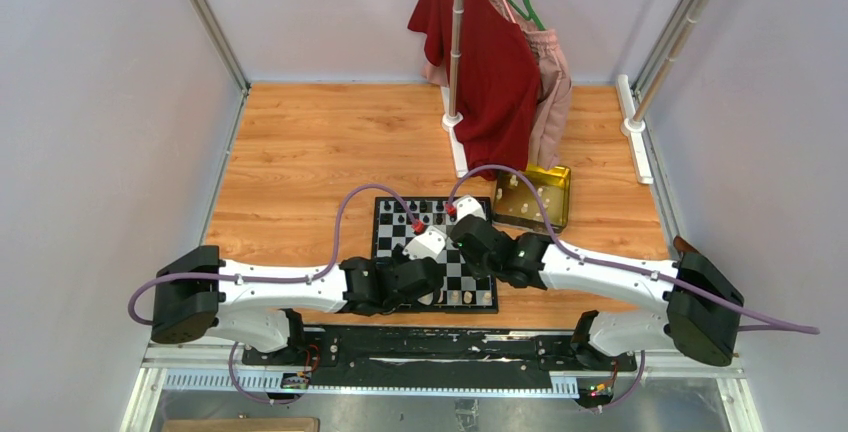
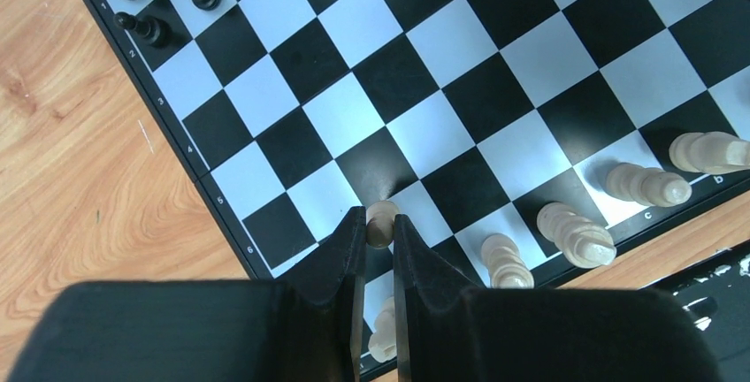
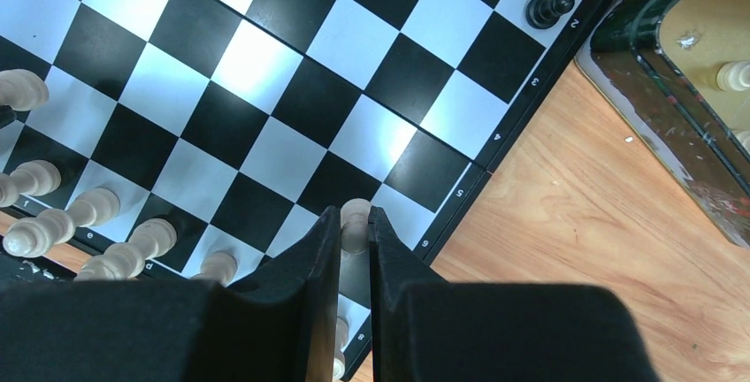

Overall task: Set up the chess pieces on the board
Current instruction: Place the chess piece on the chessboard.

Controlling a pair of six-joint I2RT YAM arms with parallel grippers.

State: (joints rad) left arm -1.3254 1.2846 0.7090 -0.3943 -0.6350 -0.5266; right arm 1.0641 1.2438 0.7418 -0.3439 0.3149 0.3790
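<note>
Left wrist is showing my left jaws clenching a cream pawn [image 2: 381, 220]; right jaws are gripping a second pawn [image 3: 355, 217] — board [image 2: 416, 72] only partly set, more waiting in the tin [image 3: 650, 121].

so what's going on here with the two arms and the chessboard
Both arms are setting up chess pieces over the board. The left gripper is shut on a small pale piece, and the right gripper is shut on a second pale piece. Other cream pieces stand along the near edge and black pieces at the far edge. The gold tin beside the board holds a few more.
</note>
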